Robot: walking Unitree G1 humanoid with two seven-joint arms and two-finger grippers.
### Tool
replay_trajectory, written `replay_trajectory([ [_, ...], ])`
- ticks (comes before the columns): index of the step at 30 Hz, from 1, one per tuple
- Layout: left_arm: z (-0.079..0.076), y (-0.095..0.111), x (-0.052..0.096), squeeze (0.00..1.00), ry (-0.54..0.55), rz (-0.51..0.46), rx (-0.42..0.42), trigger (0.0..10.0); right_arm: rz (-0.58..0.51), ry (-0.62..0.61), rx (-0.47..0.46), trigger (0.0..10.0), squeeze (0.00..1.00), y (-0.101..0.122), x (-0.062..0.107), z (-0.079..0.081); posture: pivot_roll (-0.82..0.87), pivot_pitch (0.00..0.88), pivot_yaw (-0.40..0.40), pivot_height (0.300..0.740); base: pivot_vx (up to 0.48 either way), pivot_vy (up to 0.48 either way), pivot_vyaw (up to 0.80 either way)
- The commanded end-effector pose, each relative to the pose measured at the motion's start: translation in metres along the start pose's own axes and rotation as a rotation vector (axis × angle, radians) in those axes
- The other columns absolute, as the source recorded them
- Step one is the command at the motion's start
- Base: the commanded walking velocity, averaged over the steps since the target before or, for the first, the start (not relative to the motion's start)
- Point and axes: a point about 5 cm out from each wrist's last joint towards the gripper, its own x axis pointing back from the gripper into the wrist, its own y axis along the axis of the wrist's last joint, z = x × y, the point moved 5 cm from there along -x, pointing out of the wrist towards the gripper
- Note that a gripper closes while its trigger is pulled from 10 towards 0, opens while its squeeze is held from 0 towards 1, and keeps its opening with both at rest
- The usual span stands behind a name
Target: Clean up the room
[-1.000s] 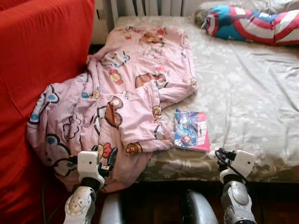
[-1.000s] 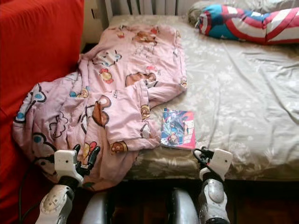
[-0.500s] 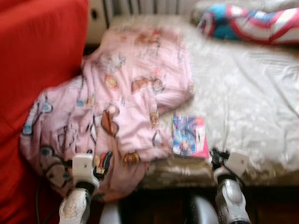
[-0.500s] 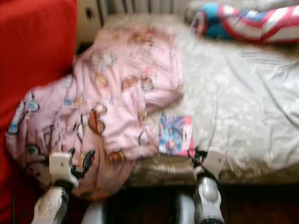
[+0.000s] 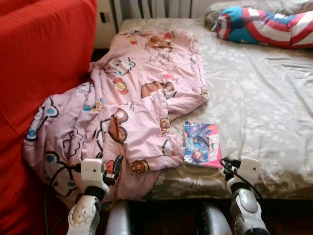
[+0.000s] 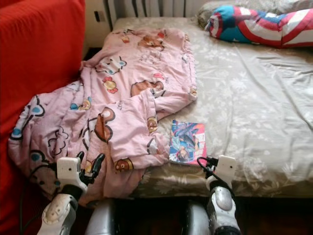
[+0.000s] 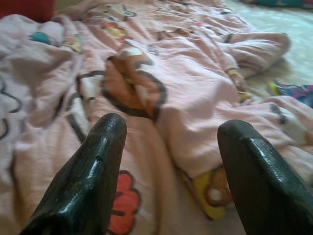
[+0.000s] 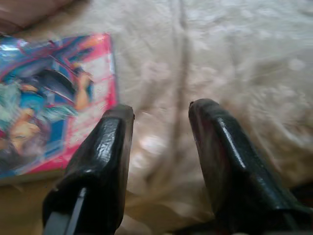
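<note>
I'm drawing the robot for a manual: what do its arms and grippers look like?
Both arms are silver with rounded metal forearm shells, each ending in a white boxy wrist block. The left gripper and right gripper each have two long, glossy black fingers. Thin black cables loop beside both wrists.

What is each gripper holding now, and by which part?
Nothing. The left gripper is open above the pink blanket; the right gripper is open beside the book.

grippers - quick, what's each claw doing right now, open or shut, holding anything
Left claw: open, holding nothing, poised over the pink blanket.
Right claw: open, holding nothing, at the bed edge beside the comic book.
</note>
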Motion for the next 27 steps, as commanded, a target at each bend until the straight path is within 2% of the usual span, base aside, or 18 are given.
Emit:
replay_trajectory([
  [1,-0.001,-0.002,0.002,0.00,-0.007,0.012,0.001,10.0,0.033,0.007,0.007,10.0,0.00,-0.002,-0.002,0.002,0.14,0.139,-0.008,0.579,0.000,0.000,0.00],
  [5,0.000,-0.001,0.004,0.00,-0.007,0.011,-0.002,10.0,0.075,-0.028,-0.016,10.0,0.00,0.003,-0.011,-0.005,0.15,0.148,-0.003,0.579,0.000,0.000,0.00],
  [7,0.000,-0.001,0.005,0.00,-0.010,0.011,-0.004,10.0,0.107,-0.049,0.007,10.0,0.00,0.003,-0.014,-0.008,0.16,0.154,0.000,0.579,0.000,0.000,0.00],
  [10,0.000,0.000,0.008,0.00,-0.016,0.014,-0.009,10.0,0.125,-0.036,-0.024,10.0,0.00,0.006,-0.018,-0.003,0.17,0.165,0.006,0.579,0.000,0.000,0.00],
  [11,0.000,0.000,0.009,0.00,-0.017,0.014,-0.010,10.0,0.122,-0.030,-0.031,10.0,0.48,0.008,-0.019,-0.001,0.18,0.172,0.009,0.579,0.000,0.000,0.00],
  [12,0.000,0.000,0.009,0.00,-0.018,0.015,-0.011,10.0,0.119,-0.024,-0.039,10.0,0.48,0.009,-0.019,0.001,0.18,0.172,0.009,0.579,0.000,0.000,0.00],
  [13,0.001,0.000,0.011,0.00,-0.018,0.016,-0.013,10.0,0.115,-0.013,-0.045,10.0,1.00,0.011,-0.020,0.005,0.18,0.178,0.014,0.579,0.000,0.000,0.00],
  [19,0.005,0.000,0.019,0.00,-0.018,0.028,-0.025,10.0,0.099,0.006,-0.072,10.0,1.00,0.021,-0.025,0.015,0.20,0.204,0.029,0.579,0.000,0.000,0.00],
  [20,0.005,0.000,0.022,0.00,-0.019,0.033,-0.027,10.0,0.104,0.005,-0.074,10.0,0.74,0.022,-0.026,0.016,0.21,0.209,0.032,0.579,0.000,0.000,0.00],
  [21,0.005,0.000,0.023,0.00,-0.020,0.036,-0.029,10.0,0.107,0.005,-0.078,10.0,0.00,0.022,-0.026,0.017,0.21,0.214,0.035,0.579,0.000,0.000,0.00],
  [27,0.007,-0.001,0.030,0.00,-0.023,0.056,-0.033,10.0,0.106,0.004,-0.122,10.0,0.00,0.023,-0.027,0.021,0.22,0.232,0.049,0.579,0.000,0.000,0.00],
])
